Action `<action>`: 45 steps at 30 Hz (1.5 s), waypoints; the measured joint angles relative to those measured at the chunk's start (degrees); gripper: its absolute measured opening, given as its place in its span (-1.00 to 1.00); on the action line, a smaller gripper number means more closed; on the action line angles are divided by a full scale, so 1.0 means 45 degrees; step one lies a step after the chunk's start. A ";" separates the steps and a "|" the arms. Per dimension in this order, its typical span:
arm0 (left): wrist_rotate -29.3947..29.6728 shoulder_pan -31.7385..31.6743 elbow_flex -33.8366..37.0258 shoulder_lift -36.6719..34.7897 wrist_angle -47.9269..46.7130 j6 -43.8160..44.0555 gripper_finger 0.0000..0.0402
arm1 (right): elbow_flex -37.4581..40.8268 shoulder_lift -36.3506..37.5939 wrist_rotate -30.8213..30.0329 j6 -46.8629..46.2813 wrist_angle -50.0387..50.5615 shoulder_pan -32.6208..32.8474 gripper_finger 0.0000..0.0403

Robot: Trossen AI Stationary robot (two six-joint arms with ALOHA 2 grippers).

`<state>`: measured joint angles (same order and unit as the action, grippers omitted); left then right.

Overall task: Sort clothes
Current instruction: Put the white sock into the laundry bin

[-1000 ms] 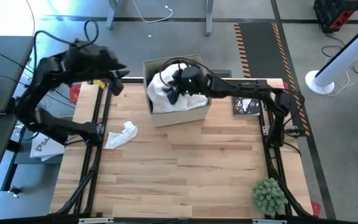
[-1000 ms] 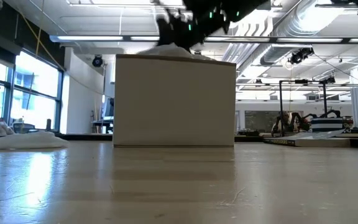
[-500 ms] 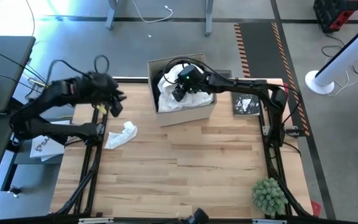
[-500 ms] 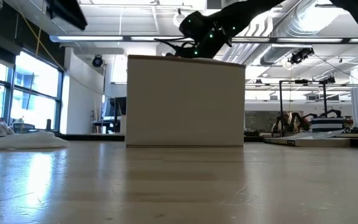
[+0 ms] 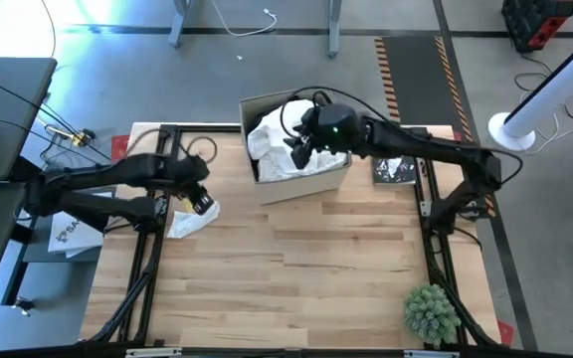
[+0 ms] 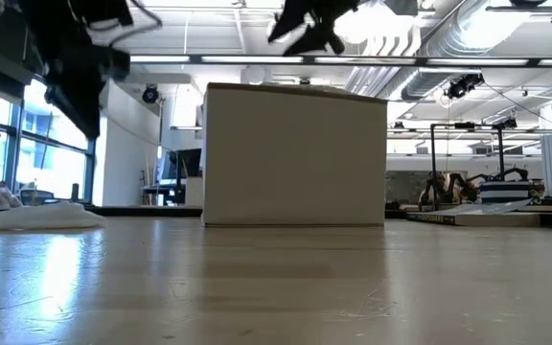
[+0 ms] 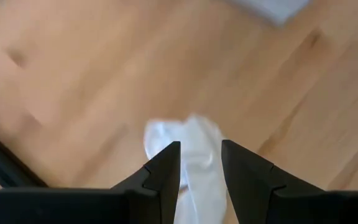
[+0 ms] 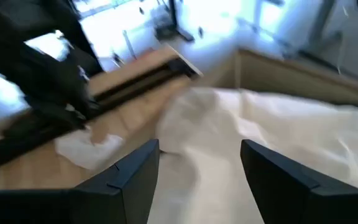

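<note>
High view: left hand (image 5: 200,199) over white garment (image 5: 184,221) on worktop (image 5: 296,268); right hand (image 5: 301,151) above box (image 5: 301,182) of white clothes (image 5: 267,139).
Left wrist view: fingers (image 7: 166,165) spread, empty.
Right wrist view: fingers (image 8: 135,171) spread, empty.

Tall windows (image 6: 12,134) fill the left of the low view; ceiling pipes (image 6: 468,38) run upper right; grey floor (image 5: 117,80) surrounds the table
</note>
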<state>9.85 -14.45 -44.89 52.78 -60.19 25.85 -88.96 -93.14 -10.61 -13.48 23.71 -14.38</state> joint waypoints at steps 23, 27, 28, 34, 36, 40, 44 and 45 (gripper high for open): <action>-0.2229 0.0015 0.2115 0.6337 0.3197 -0.1088 -0.70 | -0.0026 0.0256 -0.1711 0.1375 -0.0675 0.5126 0.11; -0.1843 0.0282 0.1684 0.6049 0.2664 -0.1558 -0.94 | -0.0031 0.0264 -0.4231 0.0924 0.0391 0.6199 0.11; -0.1679 0.0338 0.1458 0.5876 0.2305 -0.1688 -0.93 | -0.0031 0.0266 -0.4918 0.0621 0.0751 0.6473 0.11; -0.0498 0.0354 -0.1613 0.4268 0.0231 -0.2287 -0.97 | -0.0045 0.0271 -0.9959 -0.2177 0.3356 0.8081 0.11; 0.0169 0.0314 -0.3161 0.3813 0.0093 -0.2717 -0.97 | -0.0045 0.0271 -1.1395 -0.3156 0.4149 0.8563 0.11; 0.1290 0.0082 -0.6413 0.3699 0.0125 -0.3872 -0.98 | -0.0050 0.0315 -1.3164 -0.4244 0.4881 0.9300 0.11; 0.1005 -0.0750 -0.9291 0.4354 0.1715 -0.5845 -0.98 | -0.0050 0.0319 -1.3975 -0.4372 0.4871 0.9542 0.11; 0.0856 -0.0995 -0.9780 0.4638 0.2318 -0.6334 -0.98 | -0.0050 0.0319 -1.3993 -0.4451 0.4871 0.9535 0.11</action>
<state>13.70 -18.93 -88.90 73.65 -49.75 -2.66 -89.19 -91.70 -73.58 -33.51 45.63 28.53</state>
